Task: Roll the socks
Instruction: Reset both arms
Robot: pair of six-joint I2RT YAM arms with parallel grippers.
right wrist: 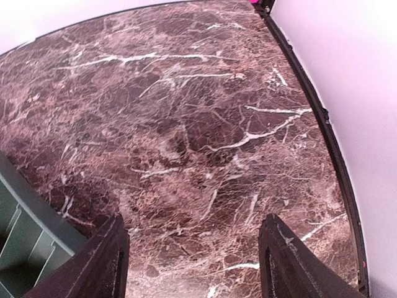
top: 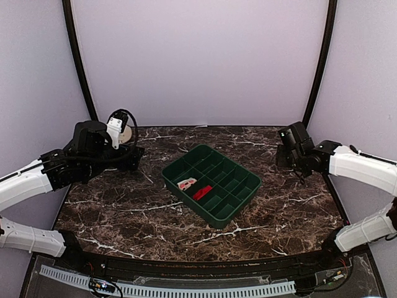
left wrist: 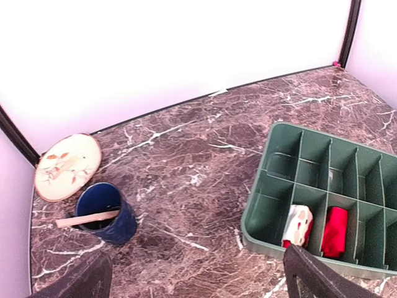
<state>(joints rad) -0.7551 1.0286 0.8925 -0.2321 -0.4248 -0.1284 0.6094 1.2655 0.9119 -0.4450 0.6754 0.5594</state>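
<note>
Two rolled socks lie in neighbouring compartments of the green divided tray (top: 239, 205): a white-and-pink-cuffed bundle (top: 187, 184) (left wrist: 298, 225) and a plain red bundle (top: 201, 192) (left wrist: 335, 231). My left gripper (left wrist: 201, 273) hovers over bare marble left of the tray (left wrist: 260, 239), open and holding nothing. My right gripper (right wrist: 192, 261) is raised at the table's far right, away from the tray (right wrist: 18, 230), and stands open with only marble between its fingers. In the top view the left gripper (top: 133, 155) and the right gripper (top: 284, 152) sit at opposite sides of the tray.
A blue cup (left wrist: 105, 214) with a wooden stick across it stands at the far left, beside a round decorated plate (left wrist: 67, 166) (top: 126, 133) leaning at the back wall. Purple walls enclose the marble table (top: 124, 211) on three sides.
</note>
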